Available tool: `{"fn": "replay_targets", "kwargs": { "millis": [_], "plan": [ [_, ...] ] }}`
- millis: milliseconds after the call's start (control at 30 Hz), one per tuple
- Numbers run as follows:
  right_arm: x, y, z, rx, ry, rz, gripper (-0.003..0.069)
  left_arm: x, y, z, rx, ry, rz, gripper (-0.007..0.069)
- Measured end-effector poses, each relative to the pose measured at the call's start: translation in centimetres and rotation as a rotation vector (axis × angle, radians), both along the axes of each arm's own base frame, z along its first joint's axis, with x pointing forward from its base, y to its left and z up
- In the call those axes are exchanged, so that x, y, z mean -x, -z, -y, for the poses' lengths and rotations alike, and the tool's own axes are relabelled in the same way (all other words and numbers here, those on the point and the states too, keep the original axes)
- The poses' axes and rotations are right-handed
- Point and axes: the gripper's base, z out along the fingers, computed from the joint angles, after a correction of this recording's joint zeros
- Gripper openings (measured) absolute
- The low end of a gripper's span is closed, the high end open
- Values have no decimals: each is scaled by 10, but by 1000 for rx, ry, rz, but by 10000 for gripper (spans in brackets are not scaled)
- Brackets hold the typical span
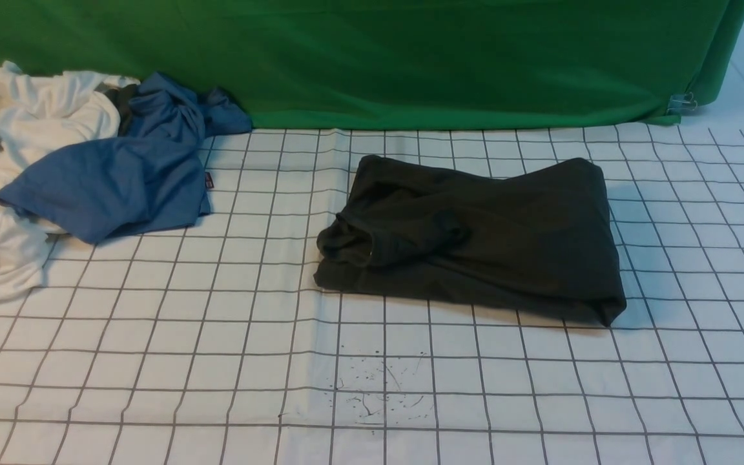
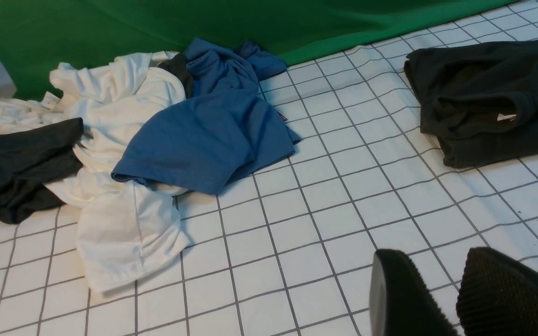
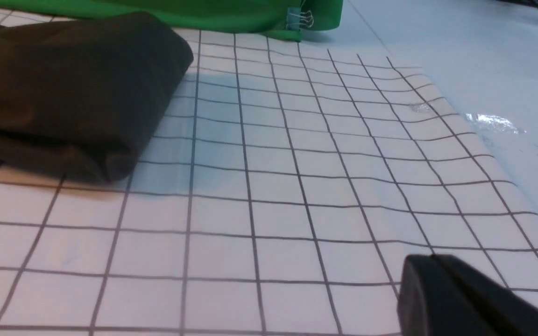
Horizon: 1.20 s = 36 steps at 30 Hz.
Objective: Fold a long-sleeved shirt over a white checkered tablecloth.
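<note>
Both grippers clear of a folded dark shirt on a checkered cloth.

The long-sleeved shirt [image 1: 475, 236] lies as a compact bundle mid-way across the white checkered tablecloth [image 1: 217, 361]; folding looks finished, leaving at most tidying. Left gripper [image 2: 456, 294] partly open, empty; right gripper [image 3: 442, 289] closed, holding nothing.

1. The long-sleeved shirt [image 1: 475, 239] is seen folded into a compact dark bundle on the white checkered tablecloth [image 1: 217, 361].
2. A blue garment [image 1: 120, 174] is heaped over a white garment [image 1: 4, 258] at the far left.
3. A green backdrop cloth [image 1: 411, 58] is hung behind.
4. Small ink specks [image 1: 378, 387] are scattered near the front edge.
</note>
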Motion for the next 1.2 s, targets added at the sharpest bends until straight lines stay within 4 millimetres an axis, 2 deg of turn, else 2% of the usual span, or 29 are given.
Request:
{"fn": "replay_targets", "kwargs": {
  "millis": [800,1200],
  "plan": [
    [0,0,0,-5,0,2,39,0,0,0,0,0,0,171],
    [-1,0,-4,-11,-76,6,55,0,0,0,0,0,0,184]
  ]
}}
